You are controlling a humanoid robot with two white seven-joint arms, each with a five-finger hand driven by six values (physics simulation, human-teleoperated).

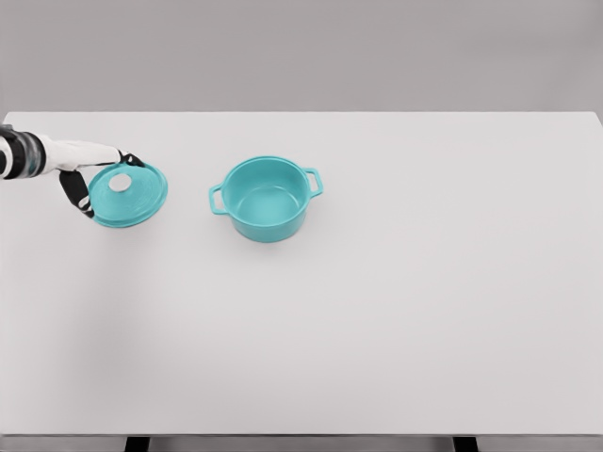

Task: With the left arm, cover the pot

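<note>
Head view shows the left hand (94, 179) at the far left of the white table (396, 311), with its dark fingers (73, 193) spread open at the round teal lid with a pale knob (129, 194). The lid looks level, its knob side turned up and toward the camera, so I judge it is lying flat on the table and not lifted. Gripping by the rim would leave the underside free to go down on the opening. The teal 2-handled pot (267, 199) stands upright near the middle of the table, well apart from the lid and to its right, open and empty. Its 2 handles lie on a line running from lower left to upper right. For covering, the lid must be gripped, lifted and carried right. The right arm is not visible.
</note>
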